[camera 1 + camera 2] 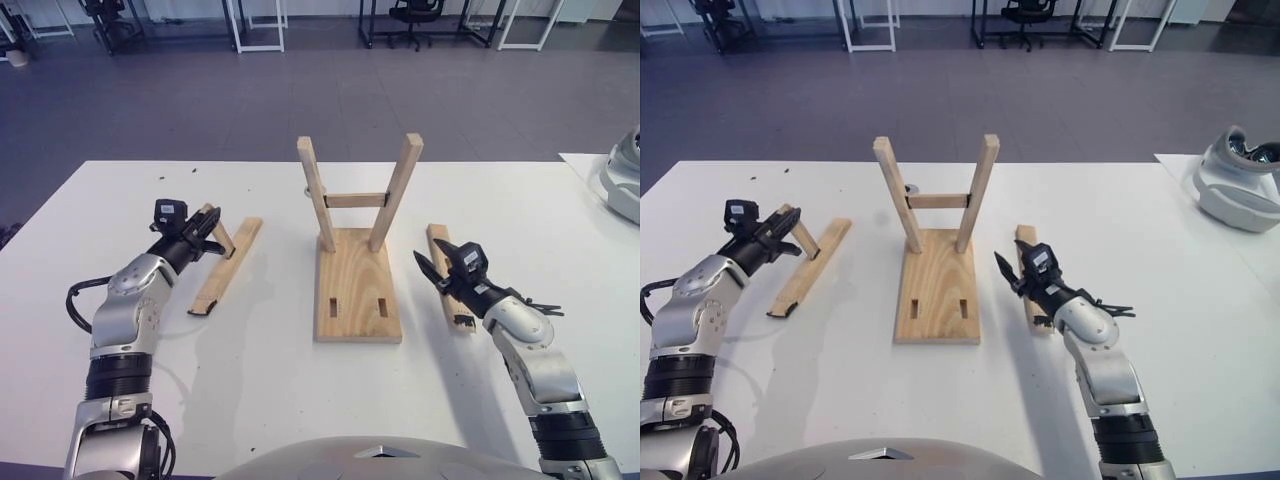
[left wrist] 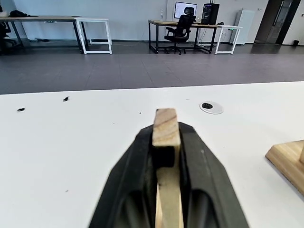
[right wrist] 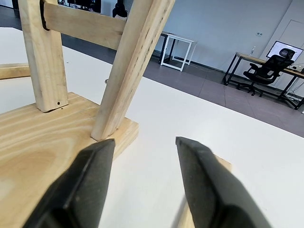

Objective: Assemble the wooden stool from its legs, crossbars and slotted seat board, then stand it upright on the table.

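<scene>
stool (image 1: 357, 285) is likely handling light, rigid and slick, with left gripper (image 1: 212, 241) clamping a thin bar (image 2: 166, 126) near its end and right gripper (image 3: 145, 142) hanging open over a loose leg (image 1: 436, 236).

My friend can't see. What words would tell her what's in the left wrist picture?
The black left gripper is shut on a pale wooden piece, whose cut end pokes out ahead. Beyond it lies the white table, with a corner of the seat board at one edge.
</scene>
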### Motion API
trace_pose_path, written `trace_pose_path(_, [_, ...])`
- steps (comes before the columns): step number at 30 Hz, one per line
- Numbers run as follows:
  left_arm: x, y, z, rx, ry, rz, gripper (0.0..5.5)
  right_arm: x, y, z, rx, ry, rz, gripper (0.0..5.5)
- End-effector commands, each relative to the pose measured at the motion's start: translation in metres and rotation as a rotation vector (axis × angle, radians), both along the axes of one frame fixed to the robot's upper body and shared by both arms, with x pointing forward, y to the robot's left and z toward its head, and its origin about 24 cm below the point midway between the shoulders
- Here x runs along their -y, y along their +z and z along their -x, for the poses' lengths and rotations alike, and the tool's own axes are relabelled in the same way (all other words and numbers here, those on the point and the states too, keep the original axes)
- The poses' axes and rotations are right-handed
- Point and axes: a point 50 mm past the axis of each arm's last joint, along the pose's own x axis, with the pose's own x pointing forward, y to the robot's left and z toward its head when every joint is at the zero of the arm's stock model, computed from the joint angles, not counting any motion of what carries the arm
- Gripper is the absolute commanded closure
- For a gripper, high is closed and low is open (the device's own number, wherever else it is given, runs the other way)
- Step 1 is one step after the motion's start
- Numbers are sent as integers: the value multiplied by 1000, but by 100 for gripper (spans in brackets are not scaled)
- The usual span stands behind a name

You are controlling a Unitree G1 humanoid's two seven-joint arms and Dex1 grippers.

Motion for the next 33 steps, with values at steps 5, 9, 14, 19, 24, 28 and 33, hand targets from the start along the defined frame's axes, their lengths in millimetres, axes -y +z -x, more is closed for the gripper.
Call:
trace_pose_path(5, [-7,-53,22,-201,-15,-32,510,-2,3,-2,17,27,32,311])
trace_pose_path(9, [-2,7,-3,48,-54,13,459,-3,6,-5,33,26,22,311])
trace_pose_path(14, [-8,9,0,-11,-86,-83,389,-4,1,-7,31,16,39,311])
trace_pose_path(19, [-15,-6,20,-210,-125,-126,300,-1,-5,-4,27,-9,42,311])
trace_pose_path(24, [-13,-23,34,-332,-146,-104,216,-2,-12,0,6,-5,59,311])
trace_pose_path(28, [-15,-36,35,-382,-128,-225,150,-3,-15,1,-1,-1,66,311])
trace_pose_path(33, [-18,-48,40,-418,-129,-263,127,-3,-17,2,-7,6,75,311])
